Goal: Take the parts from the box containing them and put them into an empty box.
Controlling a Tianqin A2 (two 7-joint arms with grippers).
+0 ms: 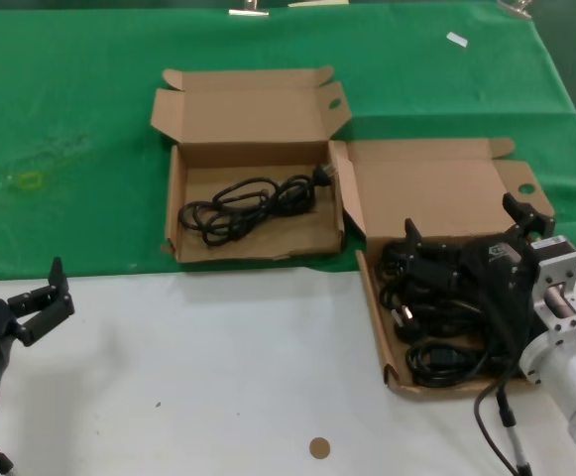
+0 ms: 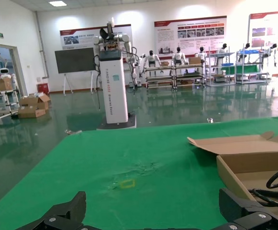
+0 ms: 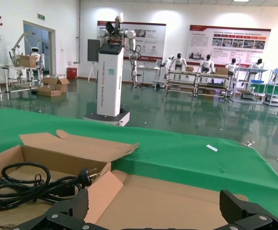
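- Parts, a tangle of black power cords, fill the squarer box, which sits just beside the wider box, touching that box's right front corner and reaching nearer the robot.
- One more black cord lies loosely coiled on the floor of the wider box, its plug toward that box's right wall.
- Both boxes stand with lids hinged up at the back; the wider box's lid flap with the round hole is at its right end.
- Right gripper hangs over the pile of cords in the squarer box, to the right and front of the wider box. Its jaws are spread wide, one finger at each side of the heap, and nothing is held between them.
- In the right wrist view the lone cord and its plug show inside the wider box, beyond the parted fingers.
- Left gripper waits well off to the left front of the wider box, above the white part of the bench. Its jaws are also wide apart and hold nothing.
- Green cloth covers the bench under and behind the wider box; the squarer box lies partly on the cloth and partly on the white surface.
- A small brown disc lies on the white surface, well in front of the wider box.
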